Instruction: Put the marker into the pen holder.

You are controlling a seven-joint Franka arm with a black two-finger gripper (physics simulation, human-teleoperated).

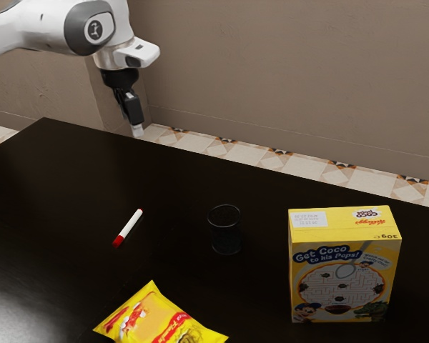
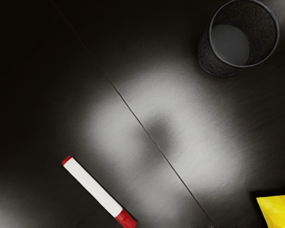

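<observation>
Looking over the exterior view first, found the gripper [image 1: 137,131] in the upper left of the frame, raised above the far edge of the table [image 1: 71,186]. Could not tell whether spread or pressed together. Spotted the marker [image 1: 129,227] lying flat on the tabletop, left of the frame's centre, well apart from the gripper. Saw the pen holder [image 1: 225,232] upright near the centre, the chip bag [image 1: 157,318] at the lower edge and the cereal box [image 1: 343,268] at lower right.

Turning to the wrist view, found the marker on its side again, across a thin seam [image 2: 133,111] from the pen holder, with the larger red end nearer the bag. Saw down through the holder's open mouth to a bare grey bottom, with no pen inside.

Judged the task at its very start: nothing done beyond a raised position above the table. Left to do: reaching down, grasping, lifting, carrying across, tipping upright and releasing inside the holder.
</observation>
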